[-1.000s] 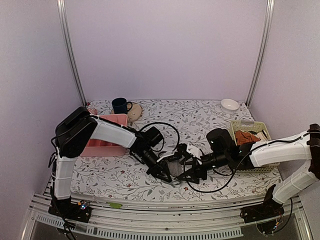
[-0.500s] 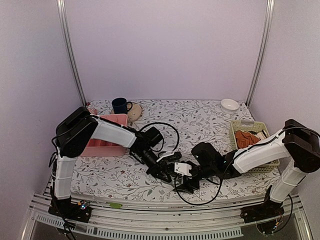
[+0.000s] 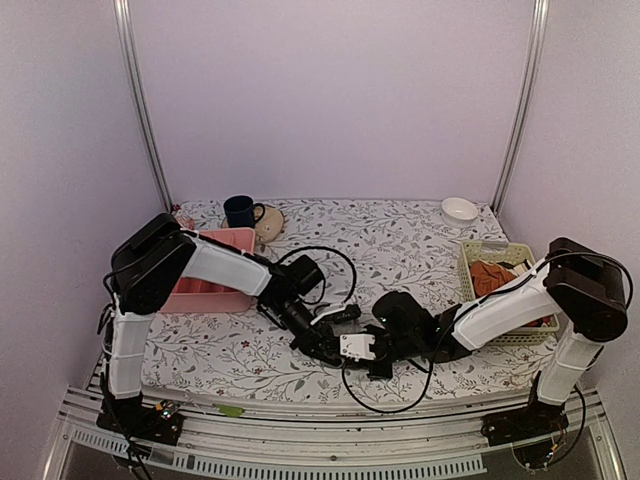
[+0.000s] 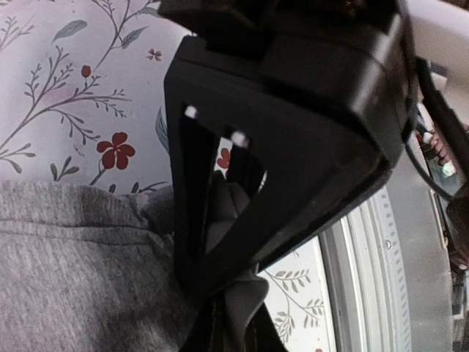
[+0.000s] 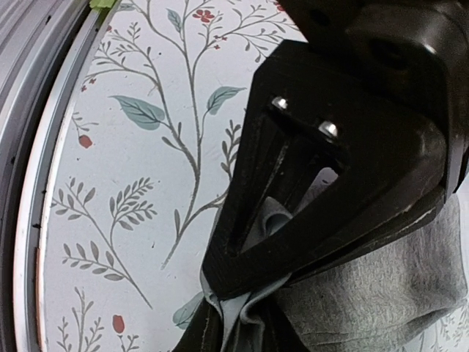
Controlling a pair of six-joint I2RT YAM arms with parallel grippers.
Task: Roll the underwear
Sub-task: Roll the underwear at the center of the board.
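Note:
The underwear (image 4: pixel 73 271) is soft grey cloth lying on the flowered tablecloth near the table's front edge. In the left wrist view a fold of it stands pinched in my left gripper (image 4: pixel 231 293), which is shut on it. The right wrist view shows more grey underwear (image 5: pixel 381 293), its pale hem bunched in my right gripper (image 5: pixel 249 301), also shut on it. From above, the left gripper (image 3: pixel 330 347) and right gripper (image 3: pixel 372 352) meet low at the front centre. They hide nearly all of the cloth.
A pink tray (image 3: pixel 215 290) sits behind the left arm, with a dark blue mug (image 3: pixel 238 211) and a beige pot (image 3: pixel 268 222) further back. A white bowl (image 3: pixel 459 210) stands at the back right. A green basket (image 3: pixel 470 262) holds orange-red cloth (image 3: pixel 490 275). The metal front rail (image 4: pixel 410 257) runs close by.
My right gripper has moved left and down to the left gripper and closed on the underwear's hem. The left gripper has kept its hold and barely moved.

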